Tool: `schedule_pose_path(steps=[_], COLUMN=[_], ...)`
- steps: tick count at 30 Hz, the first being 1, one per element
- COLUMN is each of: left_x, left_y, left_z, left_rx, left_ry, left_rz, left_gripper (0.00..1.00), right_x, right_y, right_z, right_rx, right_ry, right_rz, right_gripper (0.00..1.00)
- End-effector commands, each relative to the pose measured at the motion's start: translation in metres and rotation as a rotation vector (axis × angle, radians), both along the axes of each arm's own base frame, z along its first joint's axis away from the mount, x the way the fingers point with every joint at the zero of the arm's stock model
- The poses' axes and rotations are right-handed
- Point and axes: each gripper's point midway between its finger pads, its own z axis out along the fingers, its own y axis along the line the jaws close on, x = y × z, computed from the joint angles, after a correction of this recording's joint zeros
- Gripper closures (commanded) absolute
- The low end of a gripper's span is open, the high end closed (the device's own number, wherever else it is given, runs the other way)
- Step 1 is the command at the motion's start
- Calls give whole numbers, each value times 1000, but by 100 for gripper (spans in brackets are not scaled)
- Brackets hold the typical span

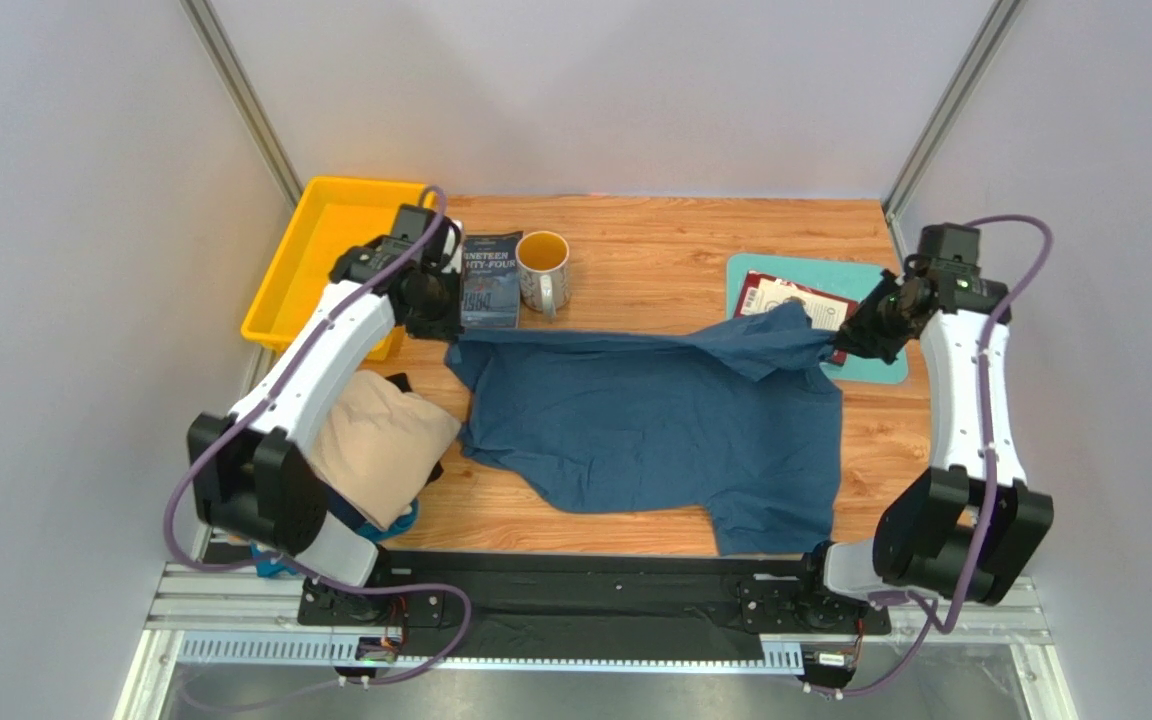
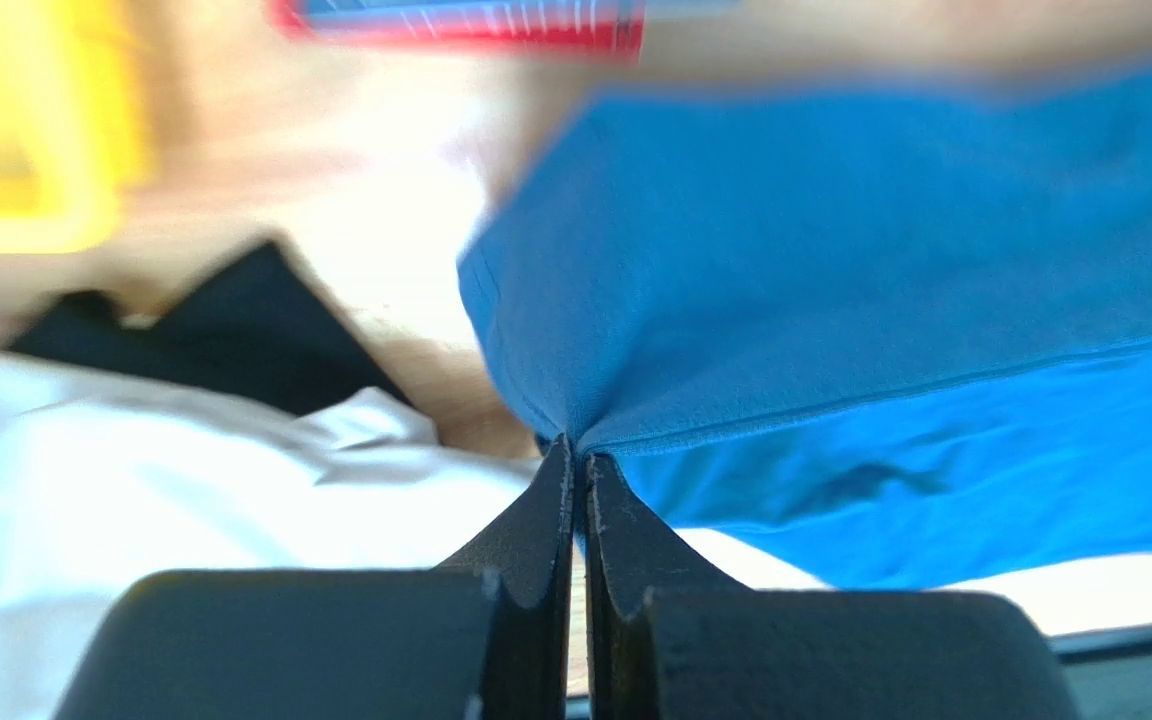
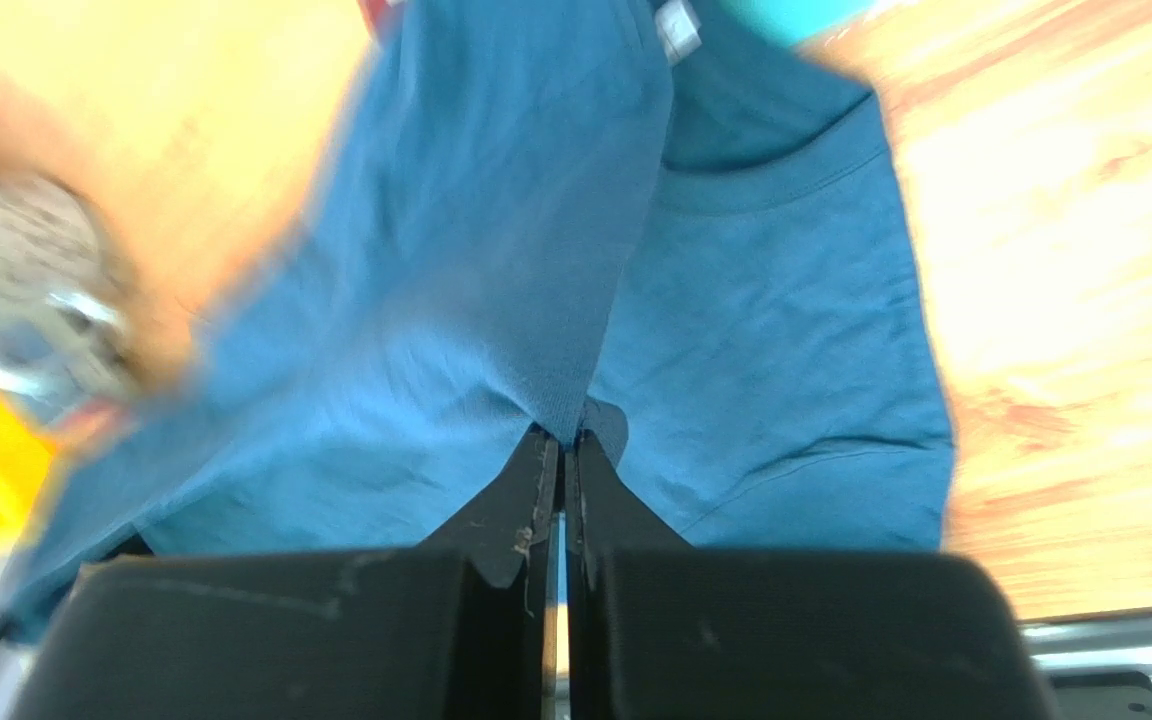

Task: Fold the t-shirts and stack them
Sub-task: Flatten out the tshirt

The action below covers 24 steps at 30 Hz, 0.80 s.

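1. The left pincer [image 2: 578, 450] is clenched on a hemmed corner of the teal-blue t-shirt [image 1: 642, 428]. The right pincer [image 3: 564, 443] is clenched on its cloth near the ribbed collar.
2. That shirt lies spread across the wooden surface [image 1: 657, 270], far edge raised, not yet folded.
3. The beige t-shirt [image 1: 379, 435] lies folded on other clothes at the left, so I judge a stack is begun.
4. Cloth looks soft, matte, finely knit.

Wooden table [image 1: 657, 248]: teal-blue t-shirt [image 1: 642, 428] spread between left gripper [image 1: 450, 339] and right gripper [image 1: 838, 354]; book [image 1: 491, 279], mug [image 1: 543, 270] beside left; cutting board [image 1: 781, 272] beside right.
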Motion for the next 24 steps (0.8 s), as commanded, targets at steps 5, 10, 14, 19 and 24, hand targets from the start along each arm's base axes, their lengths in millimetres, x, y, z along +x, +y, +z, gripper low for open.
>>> schedule_pose_path(steps=[5, 10, 14, 19, 24], left_x=[2, -20, -34, -40, -56], left_y=[11, 31, 34, 20, 4], left_z=[120, 170, 213, 246, 266], left_rx=[-126, -170, -246, -269, -362], left_ry=[-338, -495, -601, -648, -660], left_rz=[212, 319, 339, 278, 228], left_gripper=[100, 100, 100, 100, 100], right_x=[4, -29, -48, -61, -102], right_y=[2, -20, -26, -22, -8], right_z=[113, 191, 216, 228, 256], right_rx=[153, 6, -57, -9, -15], right_ry=[-431, -594, -659, -679, -791], right_rz=[-212, -322, -362, -373, -404], right_gripper=[100, 100, 100, 100, 100])
